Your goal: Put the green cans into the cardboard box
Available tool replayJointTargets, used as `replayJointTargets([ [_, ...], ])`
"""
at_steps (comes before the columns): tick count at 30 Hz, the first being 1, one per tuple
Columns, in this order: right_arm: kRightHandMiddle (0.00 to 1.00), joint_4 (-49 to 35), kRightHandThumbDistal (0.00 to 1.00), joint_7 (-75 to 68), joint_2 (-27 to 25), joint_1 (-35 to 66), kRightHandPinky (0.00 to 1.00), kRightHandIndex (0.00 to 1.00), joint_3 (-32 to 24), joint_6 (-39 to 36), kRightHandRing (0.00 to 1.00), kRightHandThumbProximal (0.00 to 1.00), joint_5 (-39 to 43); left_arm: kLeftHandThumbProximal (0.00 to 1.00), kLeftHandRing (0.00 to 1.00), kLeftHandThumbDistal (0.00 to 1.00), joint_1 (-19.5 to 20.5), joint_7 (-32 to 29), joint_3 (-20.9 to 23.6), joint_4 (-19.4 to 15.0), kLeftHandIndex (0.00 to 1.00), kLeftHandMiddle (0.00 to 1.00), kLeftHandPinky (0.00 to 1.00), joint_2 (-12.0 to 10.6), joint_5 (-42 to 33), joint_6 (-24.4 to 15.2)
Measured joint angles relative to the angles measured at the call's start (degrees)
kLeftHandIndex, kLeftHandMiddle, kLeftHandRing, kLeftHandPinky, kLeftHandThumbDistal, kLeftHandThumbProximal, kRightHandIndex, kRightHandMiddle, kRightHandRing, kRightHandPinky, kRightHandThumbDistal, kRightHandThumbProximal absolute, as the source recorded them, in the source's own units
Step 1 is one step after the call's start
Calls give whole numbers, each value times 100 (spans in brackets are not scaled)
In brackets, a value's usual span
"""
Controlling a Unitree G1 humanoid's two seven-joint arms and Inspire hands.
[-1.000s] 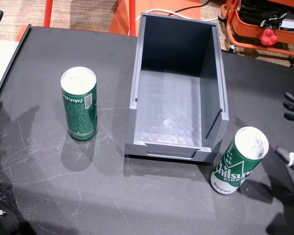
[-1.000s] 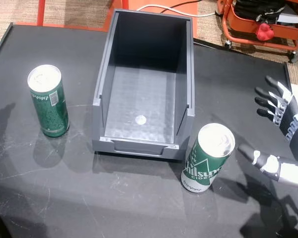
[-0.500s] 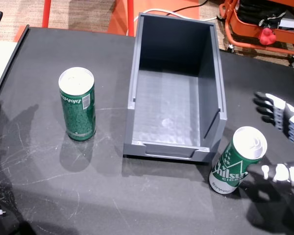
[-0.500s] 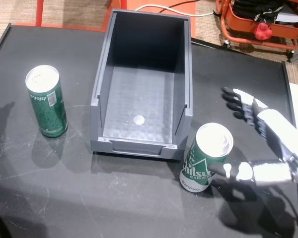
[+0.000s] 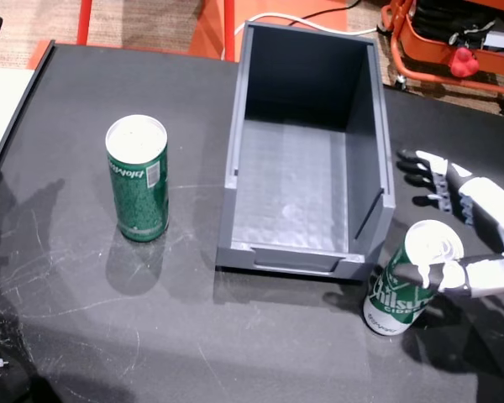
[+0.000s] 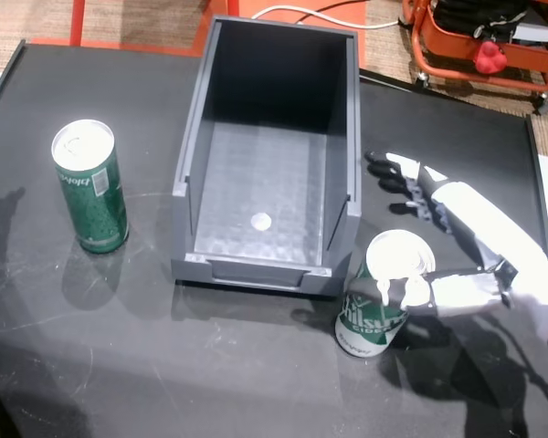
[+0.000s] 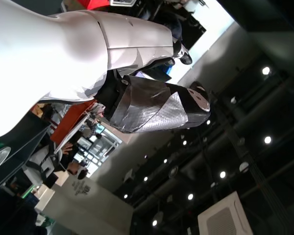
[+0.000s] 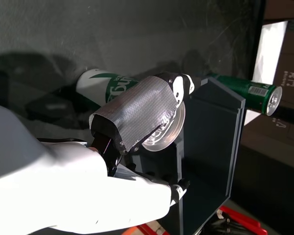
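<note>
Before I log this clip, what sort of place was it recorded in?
Probably an open hall or exhibition floor with a test bench set up. The left wrist view shows a high dark ceiling with spotlights and people nearby; in a head view a black table stands beside an orange cart.

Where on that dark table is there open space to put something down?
The table is bare along the near edge and between the left can and the box. The box floor is empty too. It is crowded at the box's near right corner, where the right hand reaches the other can.
</note>
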Motion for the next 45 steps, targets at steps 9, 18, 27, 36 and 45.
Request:
replayJointTargets([
  [9, 100, -5, 100, -54, 100, 356, 100, 100, 20, -182, 100, 63, 200, 70, 100, 25, 239, -611, -28, 8, 100, 100, 100, -14, -4, 236],
  [18, 100, 152, 100, -55, 113, 275, 100, 100, 218, -41, 100, 63, 2, 70, 100, 35, 283, -455, -460, 10, 100, 100, 100, -88, 439, -18],
  [27, 100, 509, 100, -41, 476, 239, 100, 100, 313, -574, 100, 57, 102, 69, 100, 33, 979, -902, -610, -247, 100, 100, 100, -662, 408, 242],
  [36, 100, 1759, 100, -61, 795, -321, 100, 100, 355, -1410, 100, 60, 104, 68, 100, 29, 1411, -1018, -599, -634, 100, 100, 100, -783, 331, 94],
  [45, 100, 2350, 100, -333, 881, -781, 100, 100, 436, -1793, 100, 66, -276, 75, 100, 22, 1693, -1018, -851, -747, 100, 100, 100, -1063, 359, 88],
])
